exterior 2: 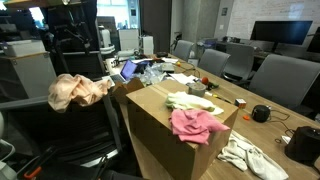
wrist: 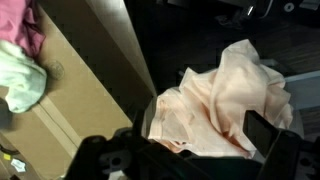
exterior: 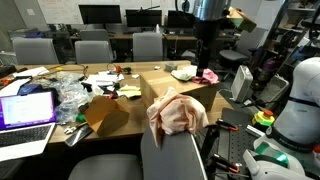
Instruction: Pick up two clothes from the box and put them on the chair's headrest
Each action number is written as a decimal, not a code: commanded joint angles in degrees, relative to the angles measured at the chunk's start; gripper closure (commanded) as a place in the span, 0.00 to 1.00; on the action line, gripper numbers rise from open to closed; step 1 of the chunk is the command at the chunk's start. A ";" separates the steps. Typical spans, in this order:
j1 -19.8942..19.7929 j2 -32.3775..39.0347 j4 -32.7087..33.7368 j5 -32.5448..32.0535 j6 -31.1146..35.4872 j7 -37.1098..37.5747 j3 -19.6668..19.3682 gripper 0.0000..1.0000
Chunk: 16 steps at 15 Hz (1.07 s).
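- I see the peach cloth [exterior: 178, 115] draped over the chair's headrest [exterior: 172, 158], just off the worktop's [exterior: 140, 75] near edge, with its long axis along the headrest top.
- The pink cloth [exterior 2: 195, 125] lies on the box [exterior 2: 150, 135].
- My fingers [wrist: 268, 140] stand apart, gripping nothing.

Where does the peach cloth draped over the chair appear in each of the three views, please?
In an exterior view: the peach cloth is at lower centre, atop the grey chair in the foreground.
In an exterior view: the cloth is at left of centre, on the chair.
Wrist view: the cloth is at right of centre.
Shared landmark: the cardboard box next to the chair.
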 commanded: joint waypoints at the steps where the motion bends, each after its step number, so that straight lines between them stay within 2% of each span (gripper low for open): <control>1: -3.81 -3.36 -1.31 2.40 -2.84 3.59 -2.56 0.00; 10: -15.87 1.85 -2.07 4.05 1.22 11.03 -10.87 0.00; 16: -21.14 9.40 -1.68 3.04 11.76 16.45 -12.34 0.00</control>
